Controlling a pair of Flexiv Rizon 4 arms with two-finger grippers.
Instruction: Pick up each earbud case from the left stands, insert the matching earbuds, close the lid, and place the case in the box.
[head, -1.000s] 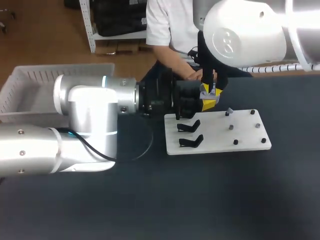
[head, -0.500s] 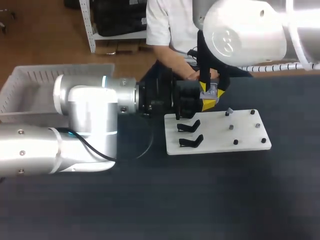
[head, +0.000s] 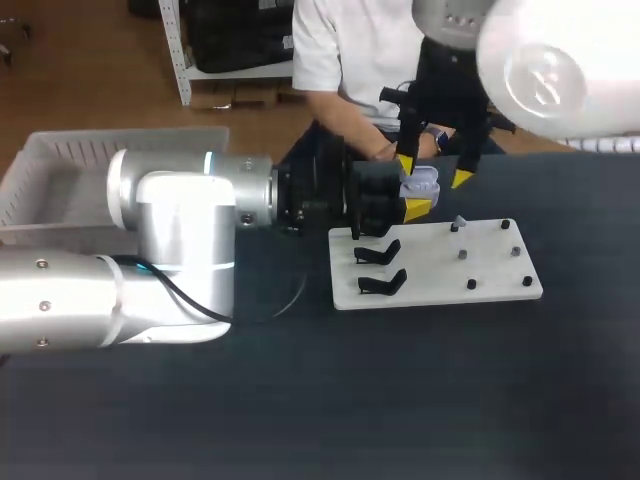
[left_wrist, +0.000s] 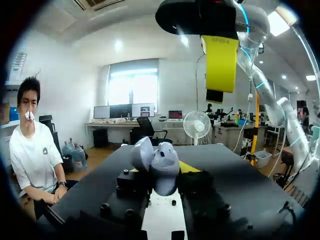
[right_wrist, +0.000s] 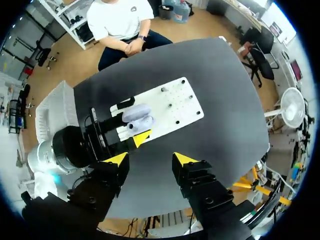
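A dark table (head: 400, 400) fills the scene, with a white bin (head: 60, 165) off its left edge. The left arm (head: 170, 240) comes in level from the left, just above the table. The left gripper (head: 408, 200) sits over the far left corner of a white board (head: 490, 275). Its jaws are closed narrowly on a lavender case (head: 421, 183), gripping it from two sides.

In the left wrist view the case stands upright between the fingers with its lid open and tipped to one side. I cannot tell whether anything lies inside it. Under and just beside the left gripper, two black stands (head: 380, 268) sit on the near left part of the board, both bare. Further from the jaws, small dark pegs (head: 462, 255) dot the right half of the board.

The right gripper (head: 433, 170) hangs straight above the case and points down. Its jaws are partly open and hold nothing. In the right wrist view the case lies ahead of the yellow fingertips (right_wrist: 117, 159), clear of both.
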